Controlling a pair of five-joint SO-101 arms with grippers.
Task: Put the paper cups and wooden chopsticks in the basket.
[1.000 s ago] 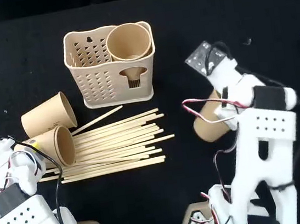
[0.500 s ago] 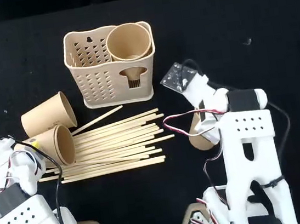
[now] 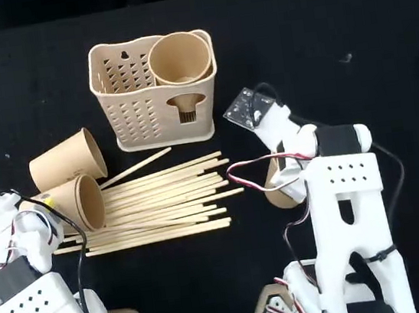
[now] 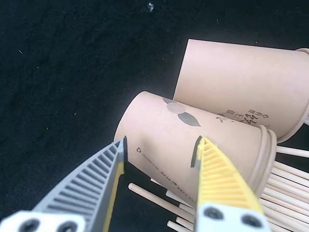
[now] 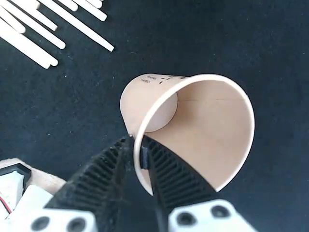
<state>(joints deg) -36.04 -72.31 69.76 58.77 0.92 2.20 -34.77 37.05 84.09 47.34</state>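
Over the last second my right arm (image 3: 345, 185) has swung in from the right toward the basket (image 3: 150, 114), carrying its paper cup (image 5: 193, 121) along, and in the last half-second it has scarcely shifted. My right hand (image 5: 137, 147) is clamped on that cup's rim, one finger inside the mouth and one outside. The cup sits tilted over the black worktop (image 3: 319, 49), just right of the wooden chopsticks (image 3: 161, 201) and near the basket's right front corner. My left hand (image 4: 161, 150) is spread apart, a finger on either side of a lying cup (image 4: 193, 145) whose mouth faces the chopstick pile; I cannot tell whether the fingers touch it. A second lying cup (image 4: 241, 82) rests against it on the far side. A fourth cup (image 3: 179, 58) stands upright in the basket's right part.
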